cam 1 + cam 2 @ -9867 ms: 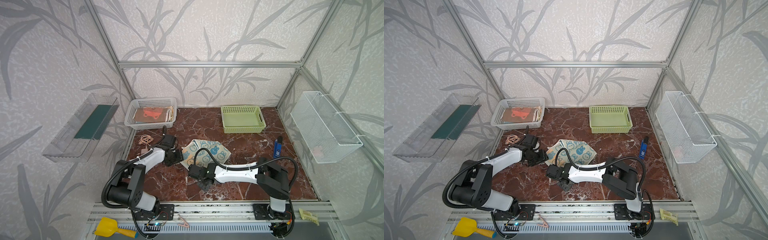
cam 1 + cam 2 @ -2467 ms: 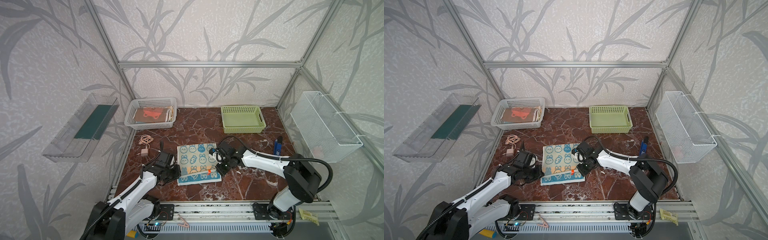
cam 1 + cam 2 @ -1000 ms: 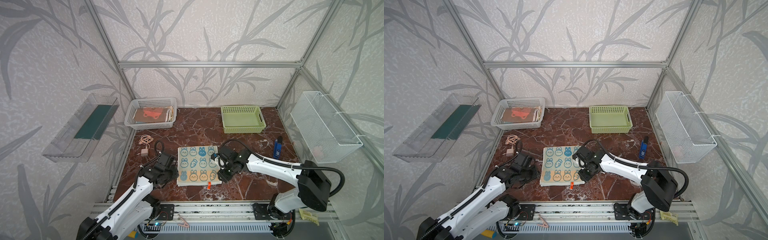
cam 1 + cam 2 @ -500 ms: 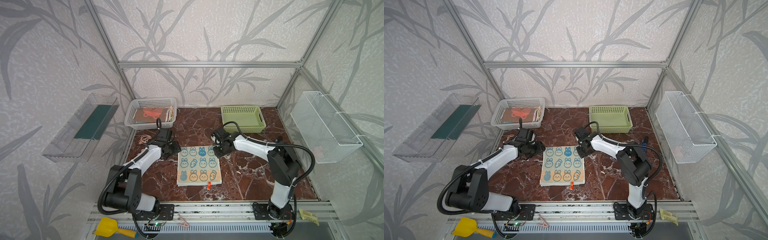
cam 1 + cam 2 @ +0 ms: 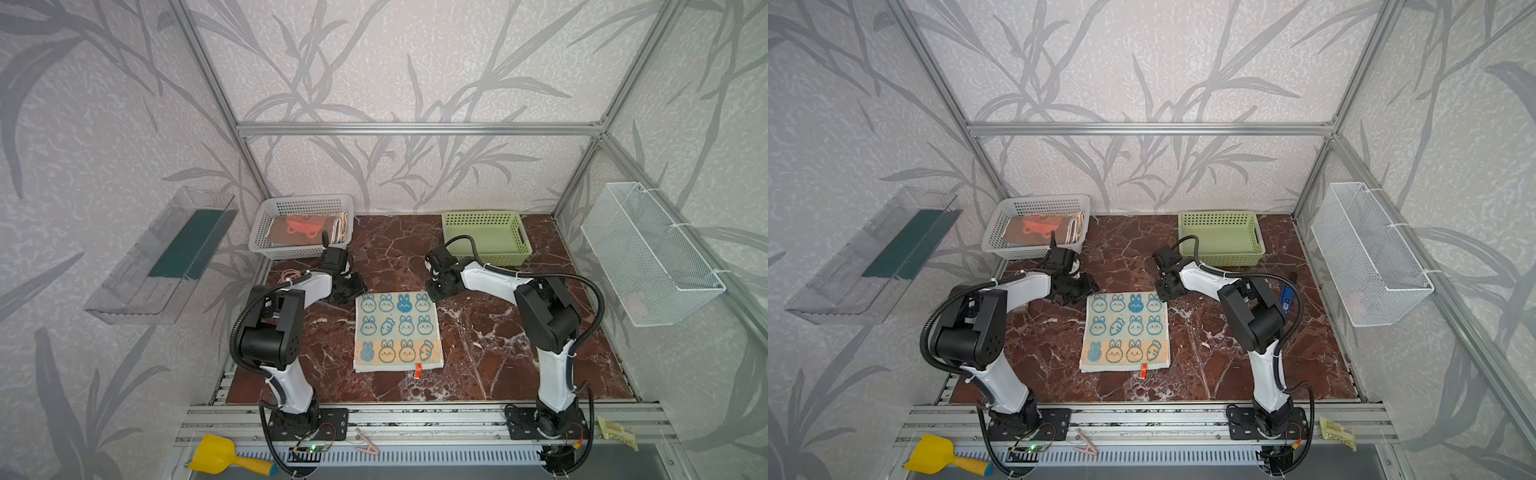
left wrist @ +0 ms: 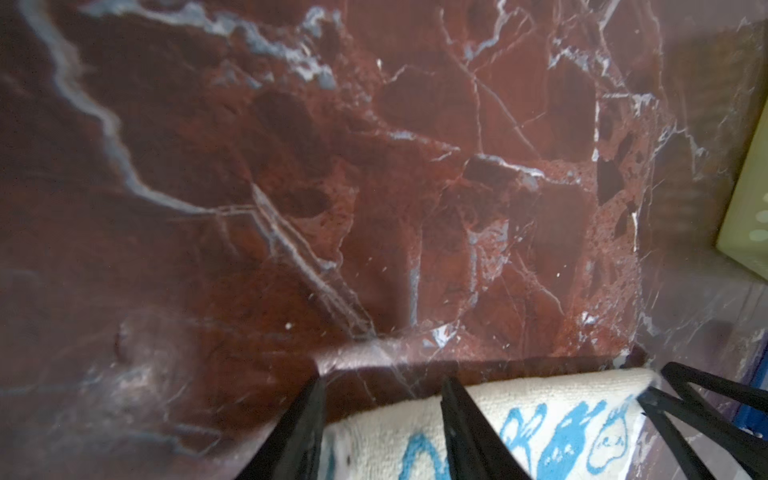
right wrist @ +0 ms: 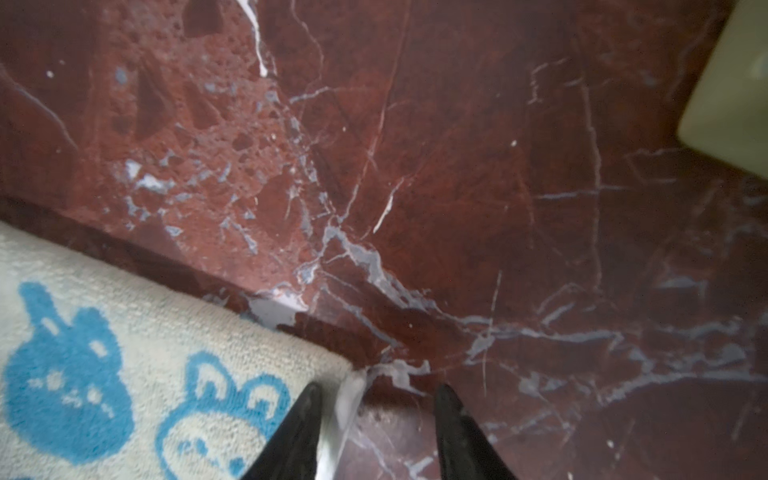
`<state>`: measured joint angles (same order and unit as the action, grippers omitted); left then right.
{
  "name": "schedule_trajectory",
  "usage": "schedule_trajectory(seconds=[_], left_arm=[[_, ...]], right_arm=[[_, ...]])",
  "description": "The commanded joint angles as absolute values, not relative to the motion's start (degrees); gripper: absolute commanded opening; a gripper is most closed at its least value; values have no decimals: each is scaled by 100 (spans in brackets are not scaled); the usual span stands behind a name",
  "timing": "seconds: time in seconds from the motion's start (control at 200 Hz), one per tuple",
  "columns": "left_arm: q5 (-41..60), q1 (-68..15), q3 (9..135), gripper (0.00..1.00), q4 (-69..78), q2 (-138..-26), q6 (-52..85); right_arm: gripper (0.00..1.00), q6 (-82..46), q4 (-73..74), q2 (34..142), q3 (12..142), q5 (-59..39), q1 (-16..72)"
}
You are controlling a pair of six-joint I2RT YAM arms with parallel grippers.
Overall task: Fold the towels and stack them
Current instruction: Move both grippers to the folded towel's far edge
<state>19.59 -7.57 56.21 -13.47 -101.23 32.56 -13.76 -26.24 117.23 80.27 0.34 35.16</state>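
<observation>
Both sets of jaws have moved from the towel's [image 5: 397, 328] long sides up to its far corners. The left jaws stand spread astride the far left corner. The right jaws stand spread astride the far right corner, with the towel's edge between them. Neither pinches anything. The towel lies flat and folded in half on the counter. Beyond its far left corner a white basket [image 5: 305, 203] holds folded towels [image 5: 299, 227]; beyond its far right corner stands a green basket [image 5: 484, 216].

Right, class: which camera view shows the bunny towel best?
A top view: the bunny towel lies folded flat, all three rows of pictures and its orange tag in sight; both top views show this. Each wrist view catches only a part near its far edge.
</observation>
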Motion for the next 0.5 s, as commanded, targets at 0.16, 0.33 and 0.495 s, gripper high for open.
schedule_trajectory(seconds=[0.16, 0.33, 0.495], left_arm=[[2084, -730, 5668, 22, -1429, -10093, 3125], [2033, -716, 5668, 3, -1566, -9853, 2983], [1763, -687, 5732, 0, -1843, -9530, 2778]], right_arm=[[37, -1434, -2492, 11919, 8165, -525, 3542], [9, -1354, -2336, 11780, 8129, -870, 3542], [0, -1187, -2215, 11367, 7971, -674, 3524]])
